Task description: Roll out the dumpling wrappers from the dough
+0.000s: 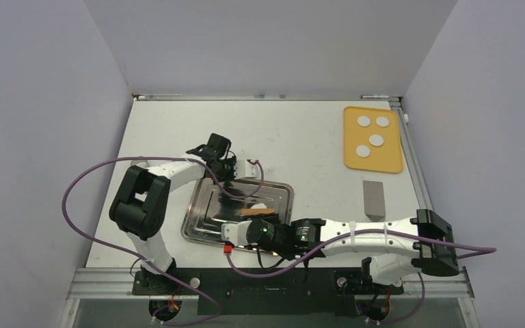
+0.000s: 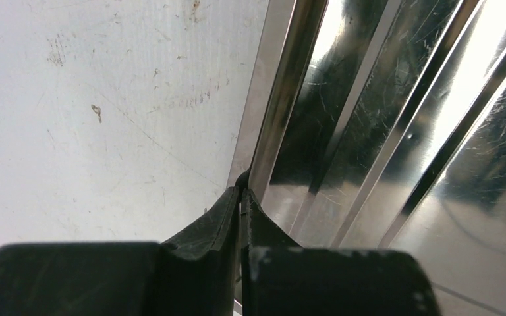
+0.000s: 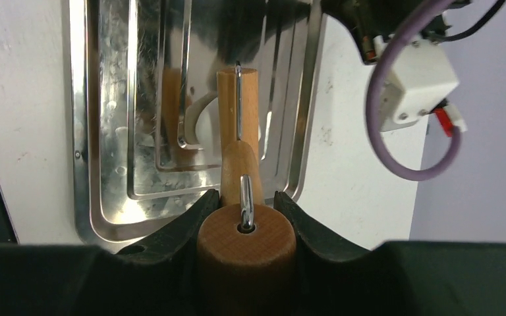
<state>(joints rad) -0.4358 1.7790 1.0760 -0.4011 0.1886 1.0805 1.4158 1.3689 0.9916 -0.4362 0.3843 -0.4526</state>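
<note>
I see my left gripper (image 2: 240,194) clenched on the rim of the metal tray (image 2: 283,99), while my right gripper (image 3: 245,197) grasps a wooden rolling pin (image 3: 245,247) above that tray. The four dumpling wrappers (image 1: 377,140) lie well apart from it, on a yellow mat (image 1: 391,161) at the far right of the table (image 1: 301,137).

A white table (image 1: 301,126) sits between plain pale grey walls (image 1: 34,102). The table top has little marks. The light is bright.
</note>
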